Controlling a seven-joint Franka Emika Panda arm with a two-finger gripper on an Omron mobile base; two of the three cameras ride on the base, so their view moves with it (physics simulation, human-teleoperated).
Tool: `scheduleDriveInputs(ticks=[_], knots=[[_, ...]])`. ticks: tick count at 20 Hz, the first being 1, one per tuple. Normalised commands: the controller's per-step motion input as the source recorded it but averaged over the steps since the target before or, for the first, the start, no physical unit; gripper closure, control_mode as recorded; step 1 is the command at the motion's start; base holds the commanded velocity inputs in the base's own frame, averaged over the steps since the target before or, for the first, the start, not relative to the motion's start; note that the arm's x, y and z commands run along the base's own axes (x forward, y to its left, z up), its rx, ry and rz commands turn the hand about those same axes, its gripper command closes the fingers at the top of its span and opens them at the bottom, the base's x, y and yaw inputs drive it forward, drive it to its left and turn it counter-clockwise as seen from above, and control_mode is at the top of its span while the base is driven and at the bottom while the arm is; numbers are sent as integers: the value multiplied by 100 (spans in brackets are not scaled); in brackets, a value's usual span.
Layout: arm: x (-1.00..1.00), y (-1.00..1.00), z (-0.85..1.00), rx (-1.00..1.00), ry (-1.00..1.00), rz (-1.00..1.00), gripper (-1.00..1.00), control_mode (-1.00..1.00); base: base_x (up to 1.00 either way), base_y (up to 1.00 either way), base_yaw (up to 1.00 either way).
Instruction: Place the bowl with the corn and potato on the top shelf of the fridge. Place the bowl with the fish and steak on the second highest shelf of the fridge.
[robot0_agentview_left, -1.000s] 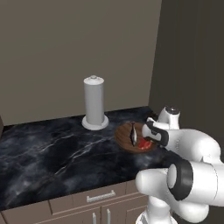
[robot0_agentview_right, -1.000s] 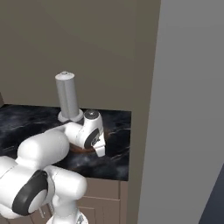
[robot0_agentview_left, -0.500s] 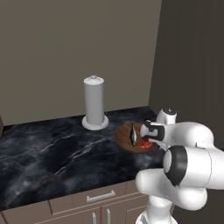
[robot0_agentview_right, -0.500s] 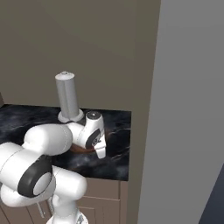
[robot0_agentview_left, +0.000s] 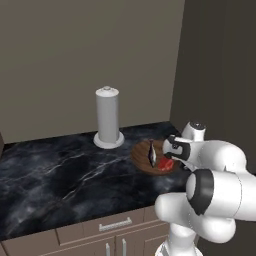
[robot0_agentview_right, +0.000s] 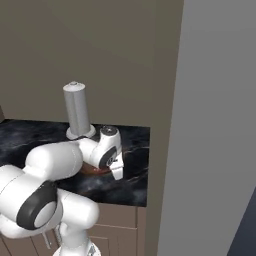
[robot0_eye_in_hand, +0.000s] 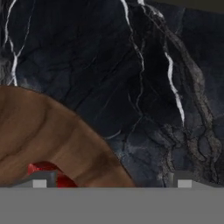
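The gripper (robot0_eye_in_hand: 112, 181) hangs low over the near right edge of the wooden bowl (robot0_agentview_left: 156, 156), with the jaws spread wide and nothing between them. In the hand view, 1 fingertip stands over the bowl's brown rim and the other over the bare black marble counter (robot0_eye_in_hand: 144, 78). A patch of the red steak (robot0_eye_in_hand: 46, 169) shows inside the rim, just beside the fingertip on that side.

In the left base view, the white arm folds across the lower right, and its hand (robot0_agentview_left: 176, 148) sits at the bowl's right edge. The bowl rests on the counter (robot0_agentview_left: 60, 175) near the right end. It holds 2 items: the slim dark fish (robot0_agentview_left: 152, 151), lying across the middle, and the steak (robot0_agentview_left: 166, 164), toward the near right side. Whether the fingers touch the bowl cannot be told.

In the right base view, the hand (robot0_agentview_right: 112, 157) covers most of the bowl (robot0_agentview_right: 92, 170); only a brown sliver shows beneath it.

Farther back on the counter, a grey upright cylinder on a round base (robot0_agentview_left: 108, 119) stands near the wall, a small gap from the bowl.

A tall grey panel (robot0_agentview_right: 215, 125) rises at the right end of the counter.
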Motion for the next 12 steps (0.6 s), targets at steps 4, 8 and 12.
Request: scheduleDriveInputs(ticks=[4, 8, 12], knots=[[0, -16, 1, 0, -1, 0, -100, -100, 0, 0, 0], [0, -24, -4, 0, 0, -1, -100, -100, 0, 0, 0], [16, -2, -9, 0, 0, 0, -100, -100, 0, 0, 0]])
